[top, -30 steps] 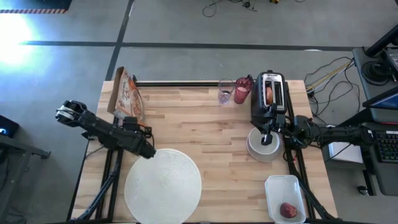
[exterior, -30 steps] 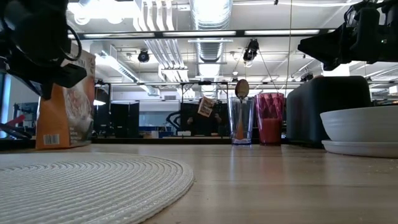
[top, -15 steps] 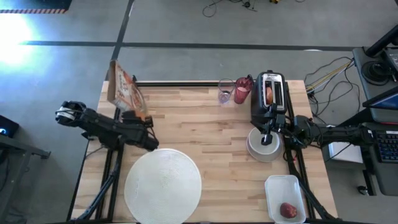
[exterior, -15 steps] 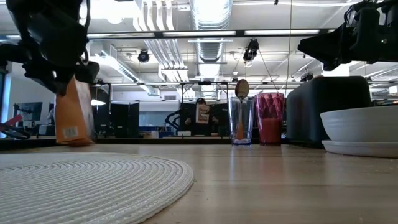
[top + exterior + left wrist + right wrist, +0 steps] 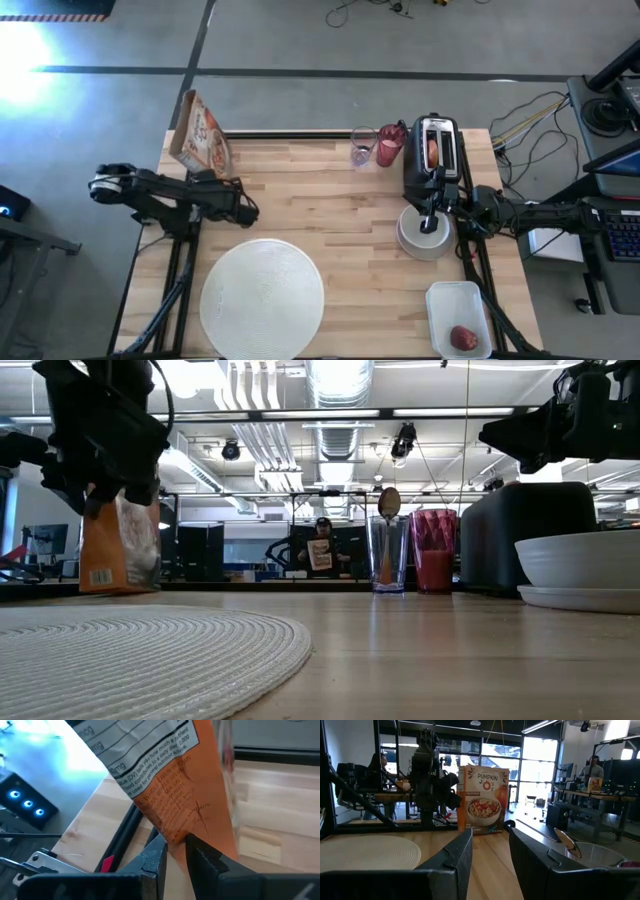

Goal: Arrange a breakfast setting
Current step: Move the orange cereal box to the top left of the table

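"PUMPKIN" readable in orange capitals across the top of the cereal box (image 5: 482,800), a large "O" beneath it. On its orange side panel (image 5: 185,785), small nutrition print, possibly "2,000"; remainder too fine to read.

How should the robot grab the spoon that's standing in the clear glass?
Probably by the spoon's bowl end, coming straight down from above. It stands upright in the clear glass with only that end poking over the rim. The pink tumbler stands close beside it, so a sideways approach looks cramped.
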Controlling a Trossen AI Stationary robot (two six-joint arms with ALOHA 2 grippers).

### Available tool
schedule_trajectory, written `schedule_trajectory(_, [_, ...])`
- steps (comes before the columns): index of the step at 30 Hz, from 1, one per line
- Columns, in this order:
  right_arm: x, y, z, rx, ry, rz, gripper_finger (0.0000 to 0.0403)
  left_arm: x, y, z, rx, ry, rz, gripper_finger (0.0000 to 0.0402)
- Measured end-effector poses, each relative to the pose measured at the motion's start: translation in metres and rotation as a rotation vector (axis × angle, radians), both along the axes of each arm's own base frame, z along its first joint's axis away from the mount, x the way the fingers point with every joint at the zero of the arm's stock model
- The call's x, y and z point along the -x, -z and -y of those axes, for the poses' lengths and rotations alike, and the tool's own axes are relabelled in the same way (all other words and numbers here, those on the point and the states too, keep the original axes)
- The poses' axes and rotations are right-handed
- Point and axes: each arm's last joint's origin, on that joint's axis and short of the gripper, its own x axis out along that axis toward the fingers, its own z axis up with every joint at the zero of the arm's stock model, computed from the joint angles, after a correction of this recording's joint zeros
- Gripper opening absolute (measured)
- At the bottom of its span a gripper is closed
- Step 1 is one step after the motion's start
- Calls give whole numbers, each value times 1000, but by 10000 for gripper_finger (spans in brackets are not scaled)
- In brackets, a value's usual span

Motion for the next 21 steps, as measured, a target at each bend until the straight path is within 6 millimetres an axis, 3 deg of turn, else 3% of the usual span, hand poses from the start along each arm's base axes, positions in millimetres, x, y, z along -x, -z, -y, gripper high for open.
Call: schedule_trajectory(21, [0, 0, 0, 0, 0, 0, 118, 4, 6, -19, -20, -93, 10, 51])
